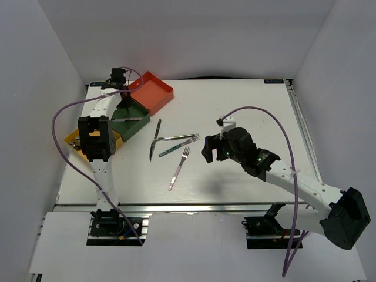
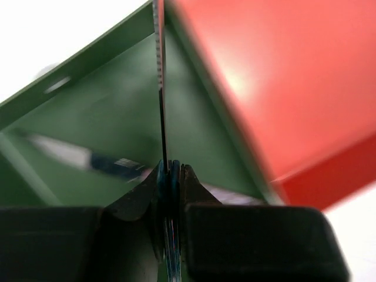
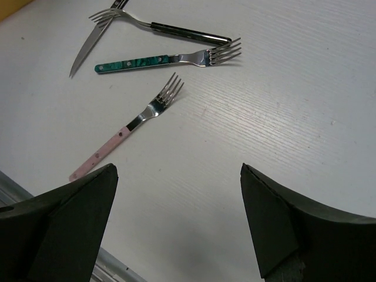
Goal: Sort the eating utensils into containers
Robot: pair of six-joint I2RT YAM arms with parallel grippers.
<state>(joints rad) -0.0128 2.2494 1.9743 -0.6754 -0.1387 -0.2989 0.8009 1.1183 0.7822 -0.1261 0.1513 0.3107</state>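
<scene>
My left gripper (image 1: 124,98) hovers over the dark green tray (image 1: 140,113), shut on a teal-handled knife (image 2: 160,88) whose serrated blade points up, away from the tray (image 2: 111,117). Another knife (image 2: 88,157) lies in that tray. The red-orange tray (image 1: 155,91) is beside it, also in the left wrist view (image 2: 282,76). The yellow tray (image 1: 73,137) is mostly hidden under the left arm. On the table lie a knife (image 1: 155,140), a silver fork (image 1: 176,137), a teal-handled fork (image 1: 178,145) and a pink-handled fork (image 1: 178,168). My right gripper (image 1: 208,150) is open and empty, just right of them.
In the right wrist view the pink-handled fork (image 3: 126,126), teal-handled fork (image 3: 164,60), silver fork (image 3: 170,29) and knife (image 3: 88,50) lie ahead of my open fingers (image 3: 88,217). The table's near metal edge (image 1: 176,205) runs below them. White walls enclose the table.
</scene>
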